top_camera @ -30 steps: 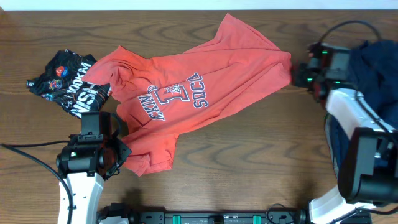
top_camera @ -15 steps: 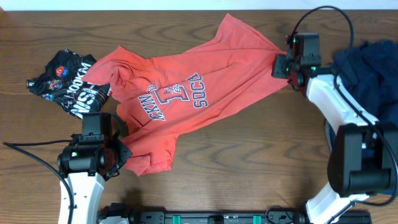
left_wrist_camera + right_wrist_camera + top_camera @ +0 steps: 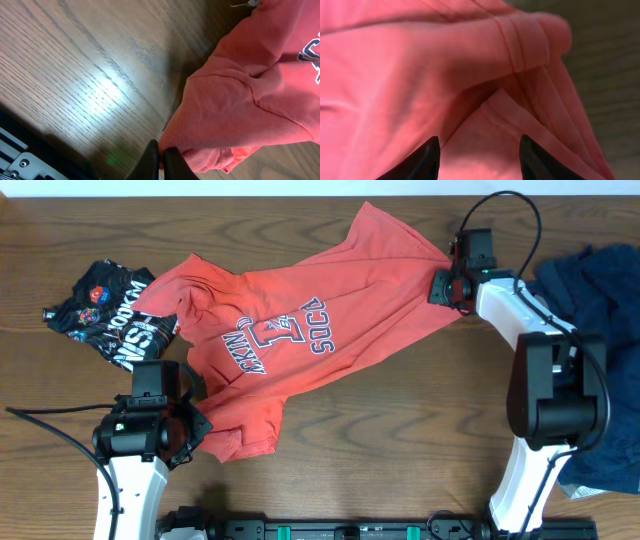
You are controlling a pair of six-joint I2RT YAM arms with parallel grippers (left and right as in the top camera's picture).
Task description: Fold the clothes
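I see the red shirt (image 3: 330, 300) lying in the middle of the table (image 3: 400, 440). My left gripper (image 3: 161, 159) is pinched on its 7 o'clock corner. My right gripper (image 3: 479, 144) has its fingers apart over its 2 o'clock edge.

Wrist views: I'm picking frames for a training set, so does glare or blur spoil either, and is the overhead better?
Left wrist: a bright glare patch washes out part of the wooden table; the coral-red T-shirt is fairly sharp. Right wrist: the camera is very close, so the cloth looks soft but the dark fingertips are fairly crisp. Overhead: evenly lit, chest lettering legible.
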